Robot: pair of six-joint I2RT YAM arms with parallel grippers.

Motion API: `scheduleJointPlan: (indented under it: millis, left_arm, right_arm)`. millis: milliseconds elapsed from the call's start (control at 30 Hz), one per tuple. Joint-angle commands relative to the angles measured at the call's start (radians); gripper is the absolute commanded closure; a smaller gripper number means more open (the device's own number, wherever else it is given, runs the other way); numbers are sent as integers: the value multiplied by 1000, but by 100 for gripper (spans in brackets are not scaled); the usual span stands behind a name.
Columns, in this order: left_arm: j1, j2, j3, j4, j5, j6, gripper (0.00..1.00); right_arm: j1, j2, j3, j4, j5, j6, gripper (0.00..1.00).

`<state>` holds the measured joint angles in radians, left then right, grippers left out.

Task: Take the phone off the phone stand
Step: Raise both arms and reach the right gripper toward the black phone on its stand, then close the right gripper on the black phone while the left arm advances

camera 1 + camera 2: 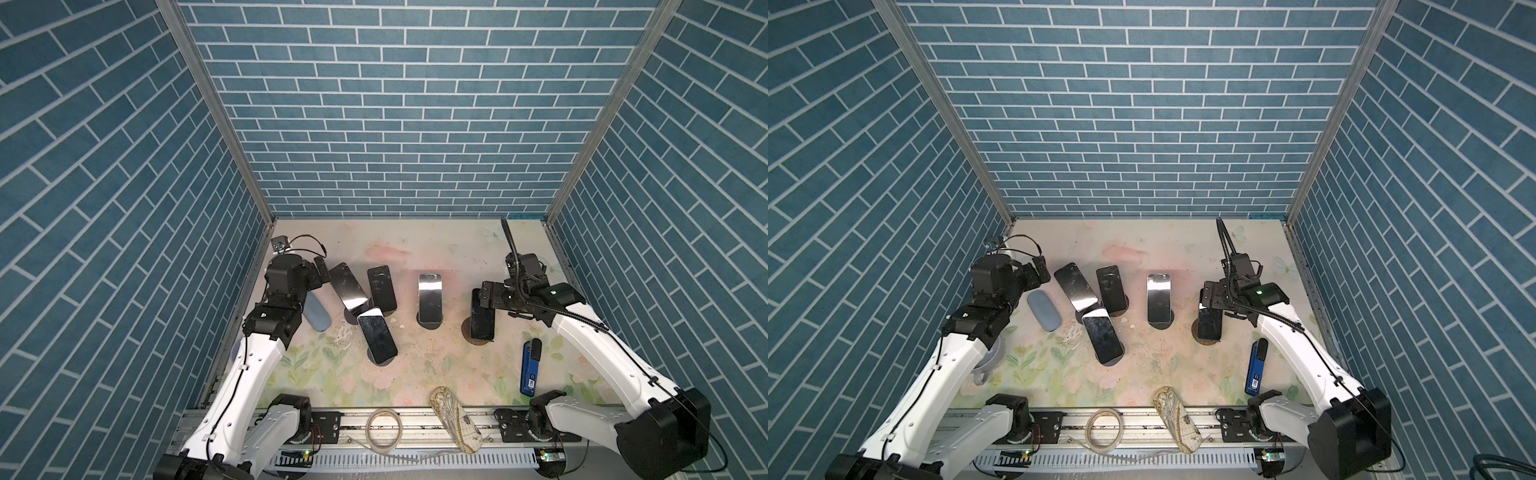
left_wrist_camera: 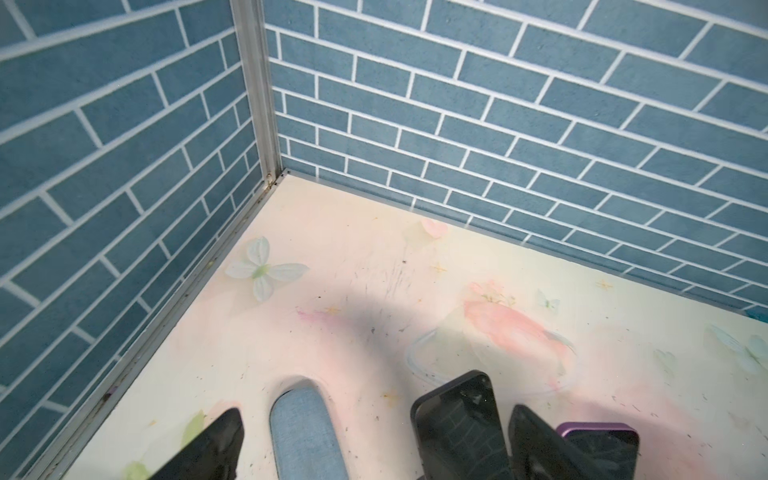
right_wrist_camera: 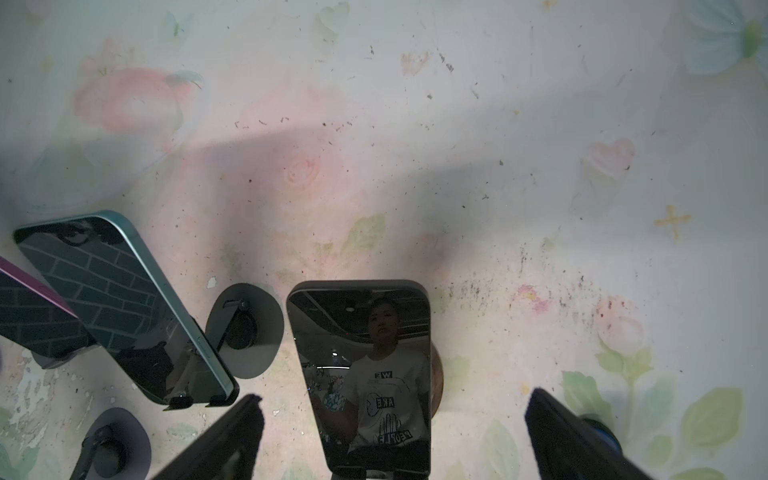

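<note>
STEP: approach, no grip yet | phone point(image 3: 361, 365): propped on phone stand point(image 1: 478, 338) | right gripper point(image 3: 392, 399): spread wide, empty, over the stand, phone between its fingers | left gripper point(image 1: 318, 271): wide, empty, well apart from the stand | NEXT: probably lower, clamp the phone's edges, lift clear.

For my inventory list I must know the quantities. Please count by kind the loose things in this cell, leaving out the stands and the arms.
Phones on stands: 5
Soft cases (blue-grey, patterned): 2
Blue and black gadget: 1
Pale ring: 1
Grey object, half hidden under the left arm, kind unclear: 1
Total: 10
</note>
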<state>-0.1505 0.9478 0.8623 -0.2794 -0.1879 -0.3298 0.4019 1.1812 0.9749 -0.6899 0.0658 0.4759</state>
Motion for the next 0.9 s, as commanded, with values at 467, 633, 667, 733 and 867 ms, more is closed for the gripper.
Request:
scheduleJointPlan:
  millis: [467, 633, 667, 733, 867]
  left_arm:
    - [-21, 15, 14, 12, 44, -9, 0]
    - [-23, 20, 11, 23, 43, -5, 0]
    - [-23, 22, 11, 23, 42, -3, 0]
    - [-23, 27, 9, 23, 42, -2, 0]
    - [-23, 31, 2, 30, 40, -2, 0]
  right_arm:
    - [35, 160, 60, 65, -17, 34, 1]
    - [38, 197, 73, 66, 12, 40, 3]
    - [38, 203, 77, 62, 17, 41, 3]
    - [40, 217, 83, 54, 26, 45, 6]
    - [42, 232, 86, 50, 31, 54, 11]
